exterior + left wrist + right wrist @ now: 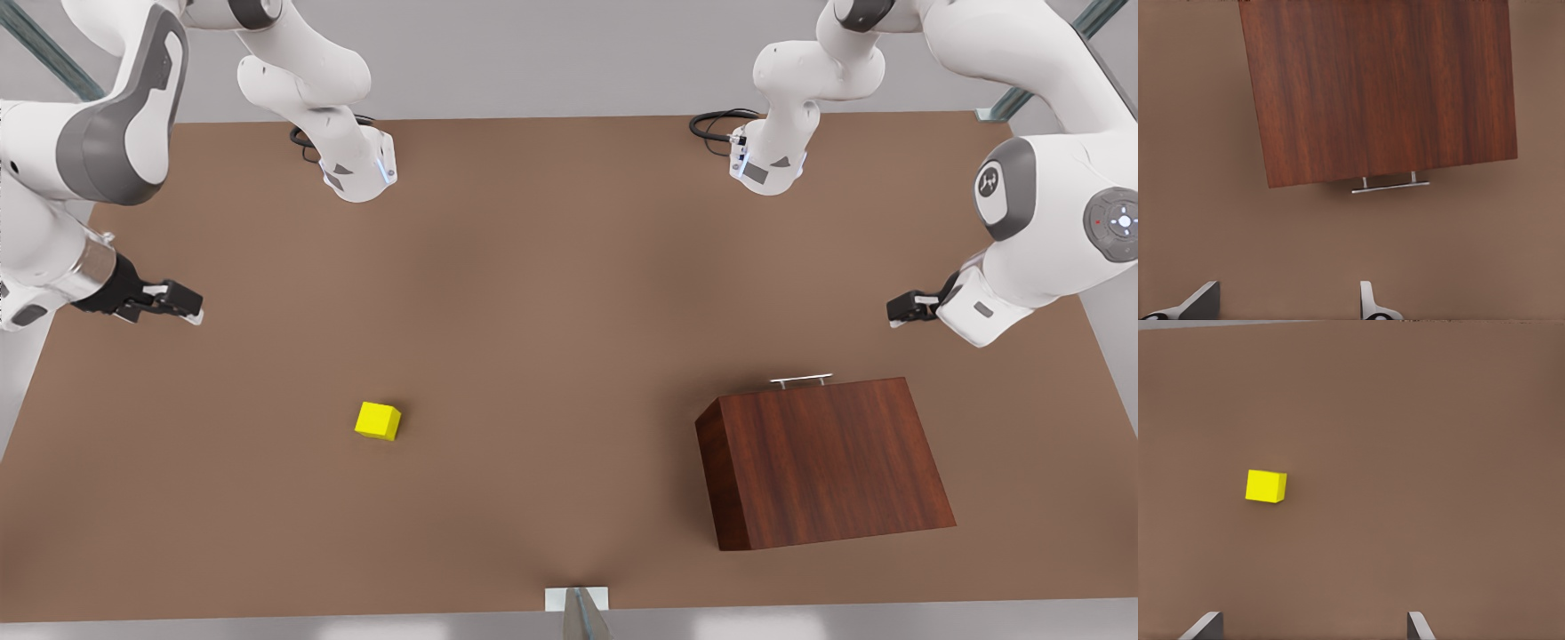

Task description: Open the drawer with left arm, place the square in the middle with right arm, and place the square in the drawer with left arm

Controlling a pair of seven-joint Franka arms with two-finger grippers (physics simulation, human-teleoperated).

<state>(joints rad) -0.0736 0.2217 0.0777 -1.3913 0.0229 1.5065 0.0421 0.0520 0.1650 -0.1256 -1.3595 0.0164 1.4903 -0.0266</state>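
Big wooden box (822,462) sitting slanted on the tabletop (551,293), drawer shut flush, only the silver handle (801,380) poking out toward the arms' side. Probably parked that way so the pull comes straight back. Left gripper (902,308) hovering near the box, just past the handle, fingers (1368,301) spread wide and holding nothing, not yet lined up for the bar by the look of it. Right gripper (182,302) well apart from the box, across the table, fingers (1418,627) also wide and empty, waiting well off to the side of the square (378,420). Square resting on bare table, far from the box, untouched.
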